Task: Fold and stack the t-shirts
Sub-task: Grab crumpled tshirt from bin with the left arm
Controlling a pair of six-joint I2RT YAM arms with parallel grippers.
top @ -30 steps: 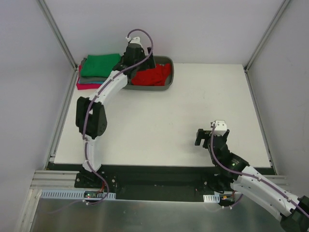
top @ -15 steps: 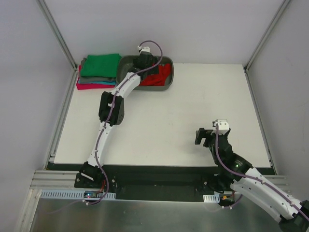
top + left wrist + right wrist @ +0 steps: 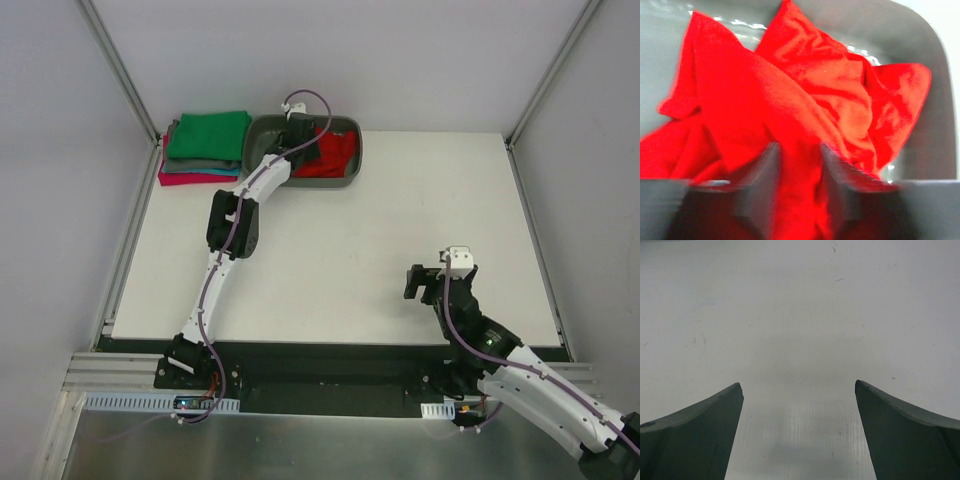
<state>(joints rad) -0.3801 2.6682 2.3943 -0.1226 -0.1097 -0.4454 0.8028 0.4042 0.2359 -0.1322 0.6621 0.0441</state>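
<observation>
Left wrist view, pickup: my left tool (image 3: 798, 150) straddles the red t-shirt (image 3: 805, 85) in the tub (image 3: 941, 125), grip unclear; next, clamp and lift.

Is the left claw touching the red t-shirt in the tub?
Touching. Left wrist view: the left claw sits in the red t-shirt, cloth pressed against both fingers.

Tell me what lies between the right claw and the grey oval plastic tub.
Only bare white tabletop lies between the right claw and the grey oval plastic tub, as the top view shows.
</observation>
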